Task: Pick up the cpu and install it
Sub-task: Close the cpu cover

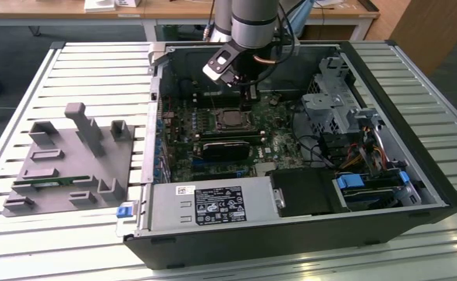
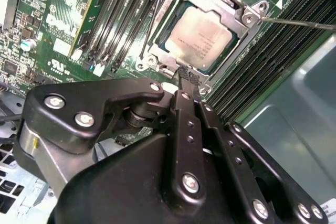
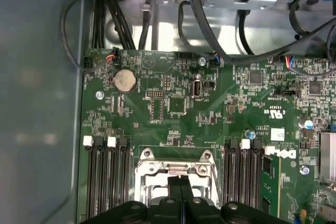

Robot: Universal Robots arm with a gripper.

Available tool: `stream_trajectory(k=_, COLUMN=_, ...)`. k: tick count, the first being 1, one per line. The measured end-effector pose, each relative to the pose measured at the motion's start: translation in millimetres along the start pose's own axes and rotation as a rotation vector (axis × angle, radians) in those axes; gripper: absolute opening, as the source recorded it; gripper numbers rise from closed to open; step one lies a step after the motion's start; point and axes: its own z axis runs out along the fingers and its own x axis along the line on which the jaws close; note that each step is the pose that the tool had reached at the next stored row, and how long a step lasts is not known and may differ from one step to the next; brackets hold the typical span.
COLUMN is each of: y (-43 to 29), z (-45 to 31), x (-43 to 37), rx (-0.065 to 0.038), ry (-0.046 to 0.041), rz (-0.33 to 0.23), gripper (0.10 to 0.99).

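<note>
Over on the exterior view's left sits a grey plastic holder tray [image 1: 64,155], then comes the open black metal computer case [image 1: 291,240] with its green motherboard [image 3: 173,119]. The small flat silvery-grey square cpu [image 2: 202,38] is already lying in the metal-framed socket [image 2: 247,17]. The black gripper [image 2: 186,77] hangs just above the socket's edge, fingers pinched fully together with nothing between them.

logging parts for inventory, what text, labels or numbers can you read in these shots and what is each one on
No text here is clear enough to quote.
power supply label: dense print and symbols, too small to read.
white sticker above that label: too small to read.
cpu, seated in the socket: faint engraving on its lid, blurred.
motherboard: white printed marks and a logo, too small to read reliably.
</note>
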Motion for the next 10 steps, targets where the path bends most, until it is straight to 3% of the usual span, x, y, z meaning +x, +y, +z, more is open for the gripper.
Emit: stream_trajectory(k=10, y=-18.9, z=-0.6, x=0.3, rx=0.0, ry=0.0025, rz=0.0, gripper=0.106)
